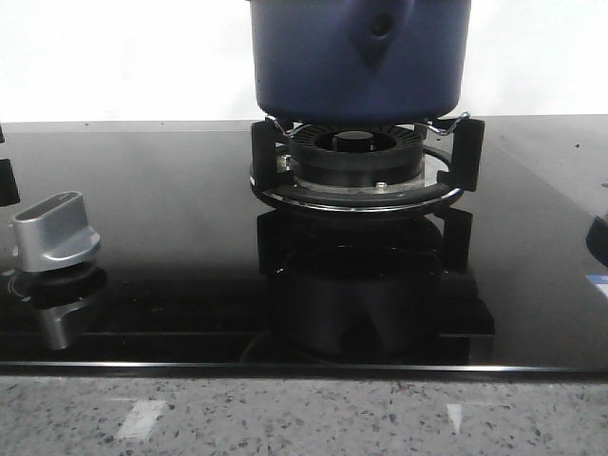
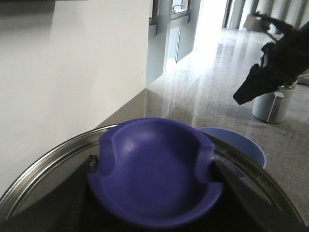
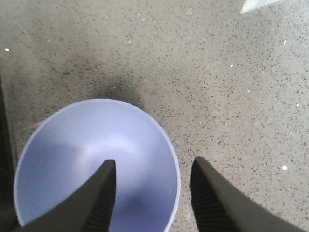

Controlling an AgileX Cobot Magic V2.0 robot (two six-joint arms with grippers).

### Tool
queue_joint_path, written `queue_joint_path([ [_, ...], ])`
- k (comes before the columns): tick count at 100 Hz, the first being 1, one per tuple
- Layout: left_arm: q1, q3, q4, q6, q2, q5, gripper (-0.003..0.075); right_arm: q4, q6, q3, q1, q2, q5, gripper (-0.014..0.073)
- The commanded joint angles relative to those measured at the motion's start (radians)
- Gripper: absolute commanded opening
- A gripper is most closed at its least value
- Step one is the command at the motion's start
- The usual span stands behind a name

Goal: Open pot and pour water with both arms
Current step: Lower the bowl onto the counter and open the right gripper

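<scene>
Speckled grey stone desk (image 1: 285,418) w/ glossy black glass cooktop (image 1: 152,237) set into it. On cooktop: black ring burner grate (image 1: 361,185) center-back w/ dark blue pot (image 1: 313,57) sitting on it; silver knob (image 1: 55,233) at left. On bare desk: light blue bowl (image 3: 72,154), upright; pale cup-like container (image 2: 274,104), details unclear.

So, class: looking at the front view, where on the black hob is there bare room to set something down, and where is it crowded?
Free: the glass between the silver knob and the burner grate, and right of the grate. Crowded: the centre, where the pot sits on the grate.
</scene>
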Motion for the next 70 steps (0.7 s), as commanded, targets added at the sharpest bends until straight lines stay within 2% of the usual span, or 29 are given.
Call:
queue_joint_path([
  [1,-0.032,-0.031,-0.11,0.036,-0.023,0.03,0.019,0.009,-0.004,-0.033,-0.006,-0.039,-0.035,0.0318],
  [22,-0.075,-0.031,-0.091,0.082,0.016,0.011,0.019,0.012,-0.004,-0.033,-0.006,-0.041,-0.033,0.0318],
  [70,-0.074,-0.031,-0.082,0.126,0.052,-0.044,0.019,0.02,-0.004,-0.026,-0.006,-0.039,-0.042,0.0318],
])
